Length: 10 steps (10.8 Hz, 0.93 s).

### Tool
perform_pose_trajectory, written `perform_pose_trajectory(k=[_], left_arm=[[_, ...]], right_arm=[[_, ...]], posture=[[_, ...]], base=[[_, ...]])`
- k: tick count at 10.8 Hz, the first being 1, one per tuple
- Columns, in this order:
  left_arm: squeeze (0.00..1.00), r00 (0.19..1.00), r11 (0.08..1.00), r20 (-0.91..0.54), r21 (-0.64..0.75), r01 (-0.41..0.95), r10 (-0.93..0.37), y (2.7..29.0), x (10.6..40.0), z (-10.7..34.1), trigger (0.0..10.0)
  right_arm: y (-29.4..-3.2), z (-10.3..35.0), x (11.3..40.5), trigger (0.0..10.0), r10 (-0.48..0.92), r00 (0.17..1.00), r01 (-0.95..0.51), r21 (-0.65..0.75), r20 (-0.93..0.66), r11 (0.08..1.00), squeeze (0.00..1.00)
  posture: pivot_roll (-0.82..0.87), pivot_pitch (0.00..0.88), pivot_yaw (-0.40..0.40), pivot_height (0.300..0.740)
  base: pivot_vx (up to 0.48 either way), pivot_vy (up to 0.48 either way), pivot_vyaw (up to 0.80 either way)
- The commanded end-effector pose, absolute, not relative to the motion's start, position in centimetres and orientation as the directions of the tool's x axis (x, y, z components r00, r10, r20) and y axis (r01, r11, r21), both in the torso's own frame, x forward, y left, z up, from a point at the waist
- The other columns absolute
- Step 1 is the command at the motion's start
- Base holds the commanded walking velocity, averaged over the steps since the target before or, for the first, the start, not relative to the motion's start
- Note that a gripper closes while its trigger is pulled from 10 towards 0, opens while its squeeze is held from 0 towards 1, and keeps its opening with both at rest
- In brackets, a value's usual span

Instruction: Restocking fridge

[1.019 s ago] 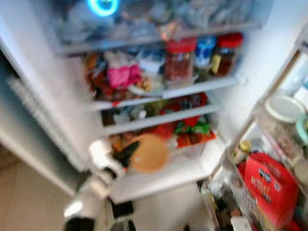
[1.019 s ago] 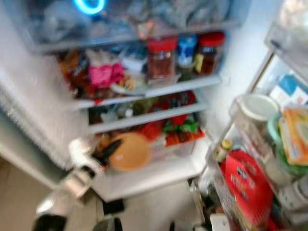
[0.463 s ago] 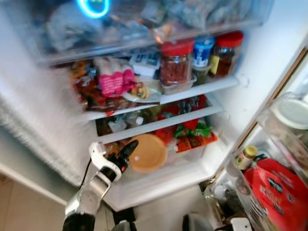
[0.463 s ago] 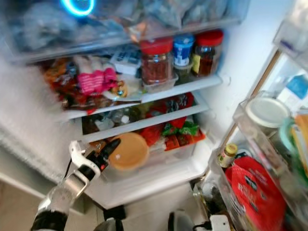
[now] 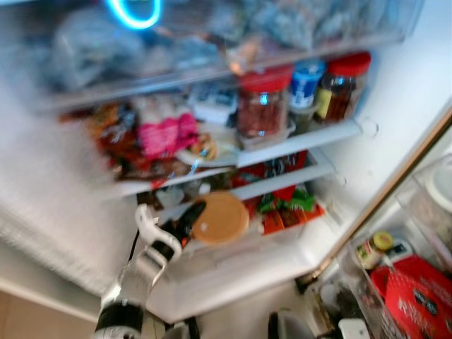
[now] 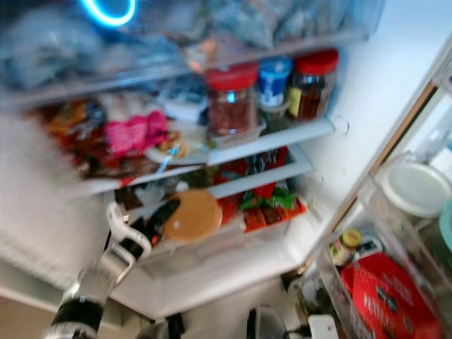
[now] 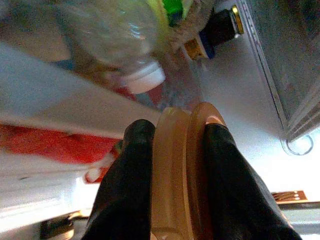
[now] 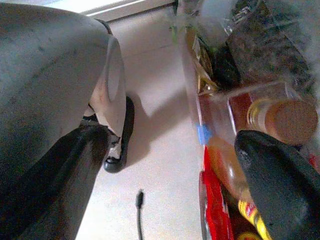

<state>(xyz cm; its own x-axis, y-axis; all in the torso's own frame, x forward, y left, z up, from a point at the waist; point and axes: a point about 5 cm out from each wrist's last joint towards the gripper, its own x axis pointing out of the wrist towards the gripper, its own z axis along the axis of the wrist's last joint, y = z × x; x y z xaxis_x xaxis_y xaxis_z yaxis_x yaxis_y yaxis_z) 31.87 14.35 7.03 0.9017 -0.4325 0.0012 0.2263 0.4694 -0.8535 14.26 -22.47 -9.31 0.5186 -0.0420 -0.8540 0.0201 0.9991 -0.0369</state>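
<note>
While the fridge (image 5: 395,106) stands open, the left hand (image 5: 189,217) grips an orange lidded container (image 5: 220,218) at the lower shelf's front edge; the right hand's (image 8: 165,185) fingers are spread wide, empty, near the floor (image 8: 155,100).

A pale tiled floor (image 8: 160,150) lies below the open fridge, with a thin dark cable (image 8: 139,212) on it. A bright blue ring of light (image 5: 133,10) glows high above the shelves, near white walls (image 5: 417,78).
</note>
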Motion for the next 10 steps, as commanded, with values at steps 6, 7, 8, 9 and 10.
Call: perform_pose_trajectory(k=[6, 7, 8, 9, 10], left_arm=[[0.00, 0.926, 0.510, -0.020, -0.839, 0.189, -0.377, 14.1, 33.5, 7.1, 10.0], [0.00, 0.925, 0.503, -0.025, -0.845, 0.183, -0.379, 14.2, 33.5, 7.0, 10.0], [0.00, 0.926, 0.505, -0.032, -0.845, 0.176, -0.377, 14.2, 33.6, 6.8, 10.0], [0.00, 0.930, 0.509, -0.035, -0.844, 0.168, -0.365, 14.3, 33.6, 6.7, 10.0], [0.00, 0.942, 0.510, -0.038, -0.847, 0.146, -0.333, 14.4, 33.8, 6.6, 10.0]], right_arm=[[-22.0, -9.7, 13.6, 10.0, -0.022, 0.498, 0.009, -0.020, -0.867, 1.000, 0.00], [-22.0, -9.7, 13.6, 10.0, -0.022, 0.498, 0.010, -0.020, -0.867, 1.000, 0.00], [-22.0, -9.6, 13.6, 10.0, -0.022, 0.499, 0.010, -0.020, -0.866, 1.000, 0.00], [-22.0, -9.6, 13.7, 10.0, -0.021, 0.499, 0.009, -0.019, -0.866, 1.000, 0.00], [-22.0, -9.6, 13.7, 10.0, -0.021, 0.500, 0.009, -0.019, -0.866, 1.000, 0.00]], posture=[[-0.16, 0.120, 0.028, 0.650], [-0.16, 0.120, 0.028, 0.650], [-0.16, 0.126, 0.029, 0.650], [-0.16, 0.128, 0.029, 0.650], [-0.17, 0.129, 0.027, 0.650]], base=[[0.176, 0.000, 0.00], [0.000, 0.000, 0.00], [0.000, 0.000, 0.00], [0.000, 0.000, 0.00], [0.000, 0.000, 0.00]])
